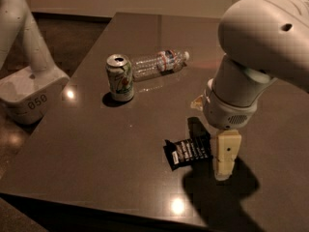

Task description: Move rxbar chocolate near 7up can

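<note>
The rxbar chocolate point(188, 152), a flat black wrapper with white lettering, lies on the dark table point(96, 149) at front centre-right. The 7up can point(120, 78) stands upright further back and to the left, well apart from the bar. My gripper point(211, 141) hangs from the large white arm point(256, 47) and is down at the bar's right end. Its cream finger point(226, 153) stands just right of the bar, and the darker finger point(197, 127) is behind it. The jaws are open, with the bar's end between them.
A clear plastic water bottle point(159, 63) lies on its side just right of and behind the can. A white robot base marked 050 point(30, 94) stands off the table's left edge. The table's front edge runs close below the bar.
</note>
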`<action>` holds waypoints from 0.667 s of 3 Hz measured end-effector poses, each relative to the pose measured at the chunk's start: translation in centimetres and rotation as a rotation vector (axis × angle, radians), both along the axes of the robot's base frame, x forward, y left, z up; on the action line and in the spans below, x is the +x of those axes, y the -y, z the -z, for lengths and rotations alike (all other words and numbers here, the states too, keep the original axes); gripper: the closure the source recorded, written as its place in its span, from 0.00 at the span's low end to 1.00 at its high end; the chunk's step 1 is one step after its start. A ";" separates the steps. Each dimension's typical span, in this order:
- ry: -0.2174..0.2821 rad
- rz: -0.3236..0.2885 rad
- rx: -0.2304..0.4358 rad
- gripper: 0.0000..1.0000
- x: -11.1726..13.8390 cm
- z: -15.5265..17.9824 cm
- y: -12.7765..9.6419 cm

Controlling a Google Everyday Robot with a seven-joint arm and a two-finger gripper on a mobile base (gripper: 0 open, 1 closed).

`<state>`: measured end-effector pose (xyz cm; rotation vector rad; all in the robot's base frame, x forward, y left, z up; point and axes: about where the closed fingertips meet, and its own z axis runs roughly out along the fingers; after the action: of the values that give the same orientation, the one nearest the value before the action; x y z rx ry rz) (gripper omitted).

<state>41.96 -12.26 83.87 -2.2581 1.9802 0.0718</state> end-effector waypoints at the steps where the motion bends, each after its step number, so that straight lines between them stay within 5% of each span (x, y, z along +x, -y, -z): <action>1: -0.007 -0.010 -0.007 0.25 -0.1 0.3 -0.3; 2: -0.009 -0.024 -0.005 0.57 -0.4 -0.2 -1.0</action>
<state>41.56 -11.24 84.10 -2.2884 1.9604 0.0806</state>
